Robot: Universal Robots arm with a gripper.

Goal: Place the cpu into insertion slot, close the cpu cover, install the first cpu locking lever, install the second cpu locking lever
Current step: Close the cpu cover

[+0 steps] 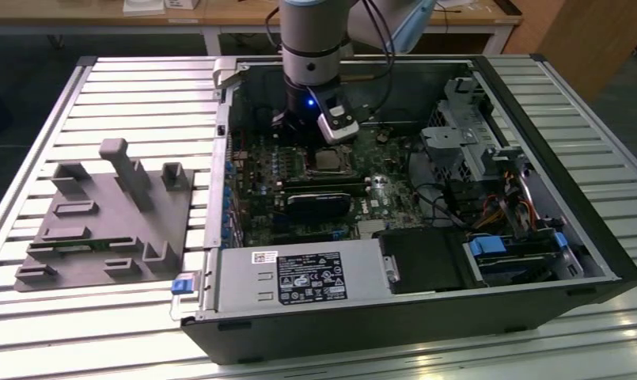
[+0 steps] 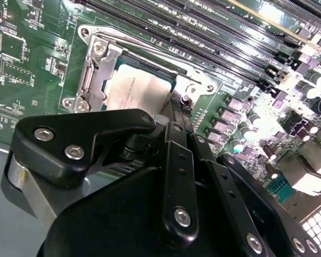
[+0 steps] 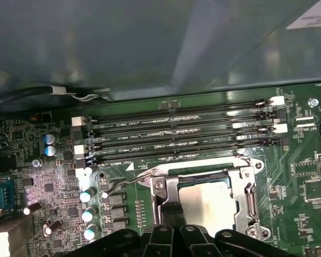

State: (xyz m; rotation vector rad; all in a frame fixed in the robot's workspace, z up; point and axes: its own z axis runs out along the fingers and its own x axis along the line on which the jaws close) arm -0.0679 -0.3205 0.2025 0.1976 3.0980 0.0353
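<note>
In the exterior view, a black open computer case (image 1: 403, 328) is seen lying on a slatted metal table (image 1: 86, 332). The grey robot arm (image 1: 316, 47) is lowered into the case over the green circuit board (image 1: 257, 182). It stands directly above the small square insertion slot with a silver metal rim (image 1: 309, 165).

In the second wrist view, the small flat square cpu with a pale silvery face (image 2: 136, 91) is found seated in the slot. The thin silver metal cpu cover with a square window (image 2: 99, 69) is laid down around it, so the first two steps are judged done. The black gripper (image 2: 175, 112) is set at the socket's edge just beside the cpu. Its fingers are drawn narrow, with nothing seen held between them.

In the first wrist view, the narrow fingertips are shown at the cover's side, near a thin bent wire locking lever (image 3: 123, 183). This lever is angled out from the socket's corner toward the small round capacitors (image 3: 86, 215) and appears unlatched. Whether the lever on the opposite side is hooked cannot be told. Both lever steps are therefore judged outstanding. The long black memory slots (image 3: 176, 134) are seen running just beside the socket.
</note>
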